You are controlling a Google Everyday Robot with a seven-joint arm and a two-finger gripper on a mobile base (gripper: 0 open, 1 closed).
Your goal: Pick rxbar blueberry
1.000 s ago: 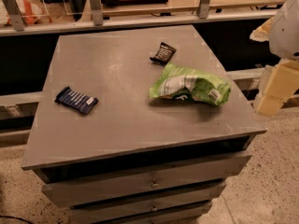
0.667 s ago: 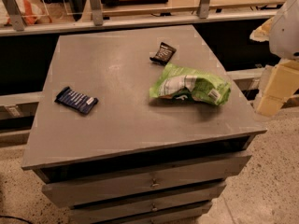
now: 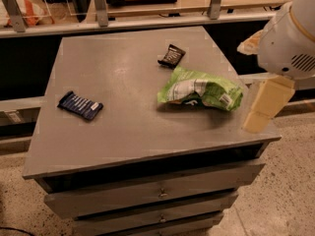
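The rxbar blueberry [image 3: 80,105], a flat navy-blue wrapper with pale stripes, lies at the left of the grey cabinet top [image 3: 123,68], near its left edge. My gripper [image 3: 258,117] is a cream-coloured piece hanging below the white arm [image 3: 290,33] at the far right, just over the cabinet's right front corner. It is far from the bar, with nothing seen in it.
A green-and-white chip bag [image 3: 202,90] lies crumpled right of centre, between the gripper and the bar. A small black-brown bar wrapper [image 3: 172,56] lies behind it. Drawers [image 3: 157,193] are below the top. A railing with shelves [image 3: 147,18] runs behind.
The cream gripper piece has moved a little left, toward the cabinet's right front corner. The bar, the bag and the small wrapper have not moved.
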